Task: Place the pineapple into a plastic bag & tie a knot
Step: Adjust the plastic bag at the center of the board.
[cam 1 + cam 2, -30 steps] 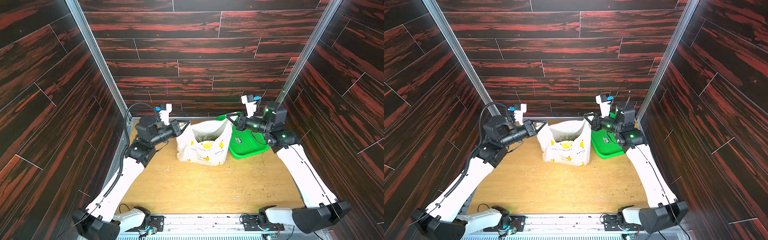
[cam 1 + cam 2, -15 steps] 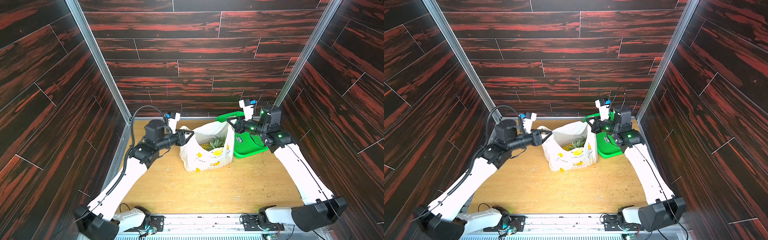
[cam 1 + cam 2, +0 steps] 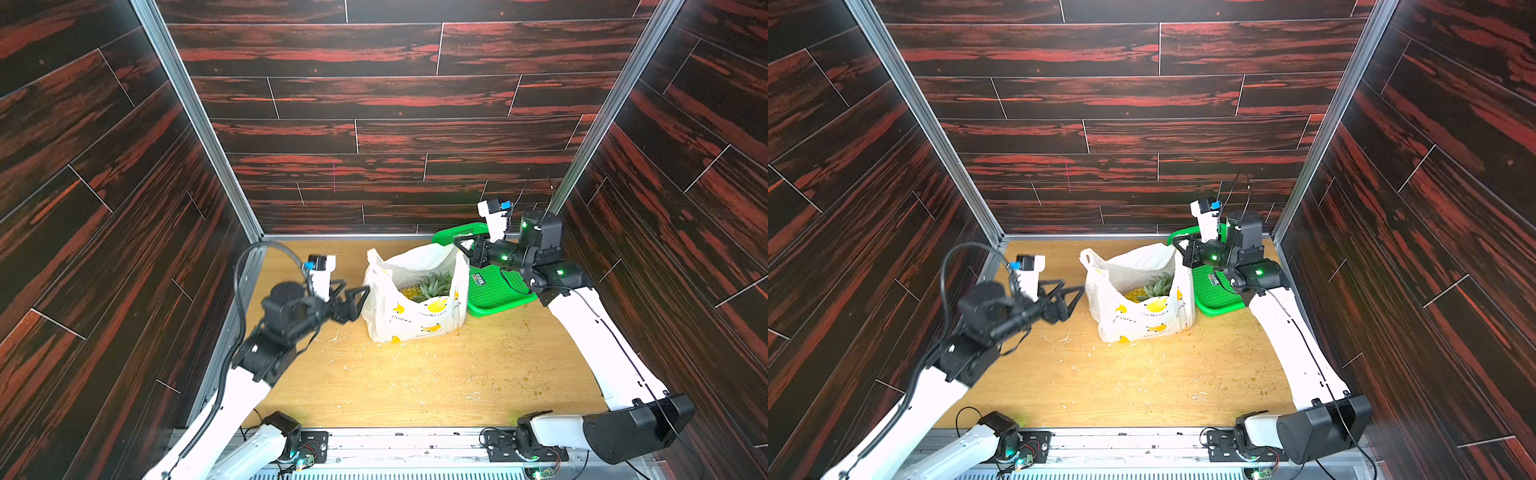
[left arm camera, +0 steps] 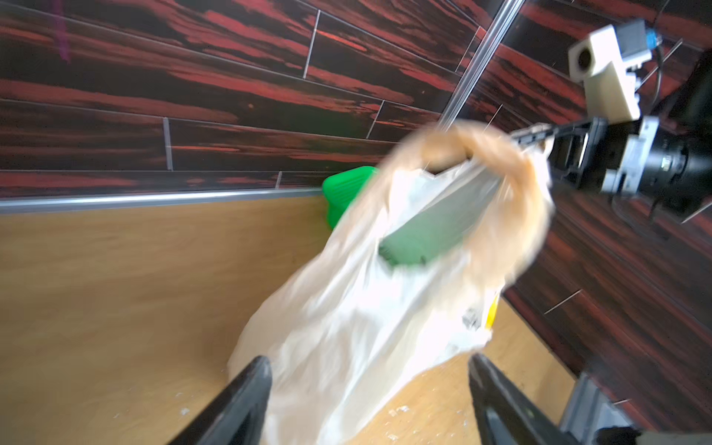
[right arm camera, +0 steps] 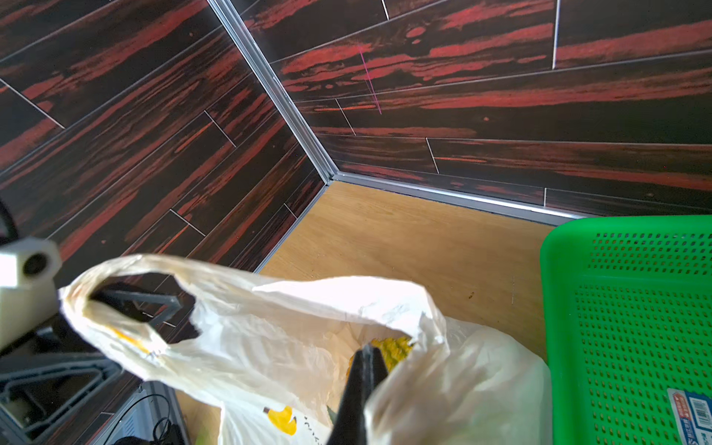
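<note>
Left wrist view: the left tool (image 4: 369, 360), jaws apart, should pinch the plastic bag's (image 4: 346, 308) free handle loop (image 5: 154, 264) while the right tool (image 5: 366, 354) clamps the other.

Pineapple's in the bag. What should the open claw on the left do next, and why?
Probably the left gripper should move onto the free handle loop and close. Its jaws stand open beside the bag, holding nothing; the right gripper is shut on the opposite rim. The pineapple is inside, no knot yet, so both sides need holding.
</note>
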`<action>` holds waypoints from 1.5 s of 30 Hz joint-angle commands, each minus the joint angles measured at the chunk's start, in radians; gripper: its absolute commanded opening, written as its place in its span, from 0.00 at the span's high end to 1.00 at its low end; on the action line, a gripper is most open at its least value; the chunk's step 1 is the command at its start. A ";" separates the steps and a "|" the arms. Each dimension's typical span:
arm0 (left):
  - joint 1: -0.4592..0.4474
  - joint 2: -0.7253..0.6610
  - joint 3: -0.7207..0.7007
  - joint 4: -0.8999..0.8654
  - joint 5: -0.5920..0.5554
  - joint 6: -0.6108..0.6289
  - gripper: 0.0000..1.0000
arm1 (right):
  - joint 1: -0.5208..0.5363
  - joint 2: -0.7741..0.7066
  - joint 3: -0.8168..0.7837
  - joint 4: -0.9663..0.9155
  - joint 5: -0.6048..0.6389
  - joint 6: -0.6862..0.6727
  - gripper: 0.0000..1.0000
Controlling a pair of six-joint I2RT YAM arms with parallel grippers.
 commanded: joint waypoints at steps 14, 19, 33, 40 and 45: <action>0.019 0.239 -0.048 0.603 0.113 0.407 0.00 | -0.003 0.014 0.073 -0.069 -0.050 -0.046 1.00; 0.023 0.254 0.013 0.485 0.263 0.479 0.00 | -0.003 0.034 0.091 -0.069 -0.062 -0.045 1.00; 0.064 0.326 0.143 0.282 0.456 0.535 0.00 | -0.003 0.053 0.107 -0.086 -0.073 -0.066 1.00; 0.082 0.347 0.160 0.275 0.432 0.544 0.00 | -0.002 0.055 0.107 -0.088 -0.078 -0.067 1.00; 0.080 0.375 0.114 0.494 0.402 0.411 0.00 | -0.002 0.055 0.108 -0.084 -0.079 -0.061 1.00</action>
